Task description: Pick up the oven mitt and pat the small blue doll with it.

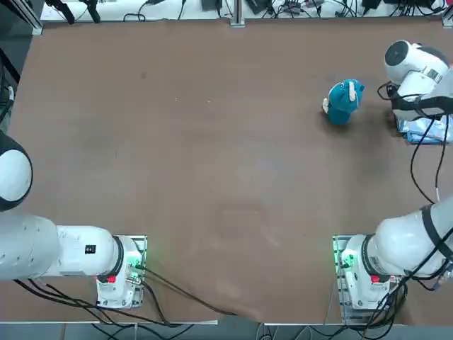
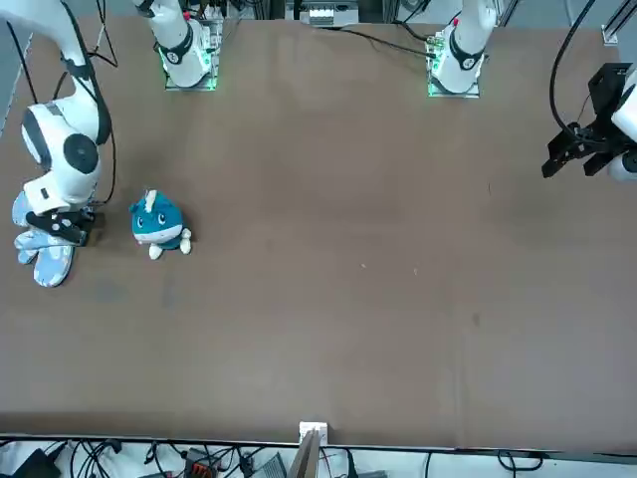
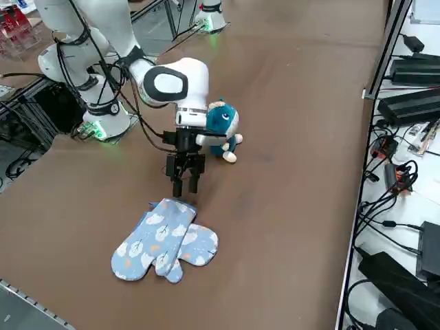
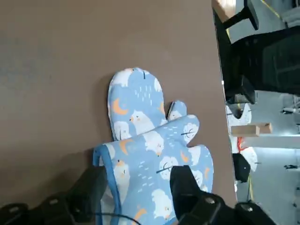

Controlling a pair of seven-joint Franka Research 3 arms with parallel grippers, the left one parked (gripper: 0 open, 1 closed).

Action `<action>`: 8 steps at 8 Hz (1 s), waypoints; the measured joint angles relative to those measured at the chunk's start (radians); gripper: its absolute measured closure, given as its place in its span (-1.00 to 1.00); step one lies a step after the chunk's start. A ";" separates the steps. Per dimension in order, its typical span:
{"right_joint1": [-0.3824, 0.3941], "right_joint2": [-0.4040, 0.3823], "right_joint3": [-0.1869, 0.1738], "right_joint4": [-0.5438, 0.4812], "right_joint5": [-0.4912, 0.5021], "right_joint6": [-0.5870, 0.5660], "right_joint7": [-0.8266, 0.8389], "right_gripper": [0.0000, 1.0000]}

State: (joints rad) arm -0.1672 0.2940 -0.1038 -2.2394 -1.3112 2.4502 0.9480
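While the blue doll (image 3: 222, 119) sits upper centre in the right side view, my right gripper (image 3: 185, 191), left of centre, hangs spread near the lower-left oven mitts (image 3: 157, 237).

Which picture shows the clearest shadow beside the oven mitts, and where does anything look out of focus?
Right wrist view: a soft dark shadow on the table beside the mitts, the room behind slightly soft; top view: a small shadow by the blue doll.
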 joint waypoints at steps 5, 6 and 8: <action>0.002 0.080 0.004 0.000 -0.015 -0.034 0.046 -0.57; 0.001 0.086 0.003 0.000 -0.019 -0.045 0.048 -0.51; -0.002 0.094 0.001 0.000 -0.033 -0.054 0.053 -0.43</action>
State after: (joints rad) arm -0.1690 0.3884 -0.1032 -2.2395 -1.3442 2.3961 1.0014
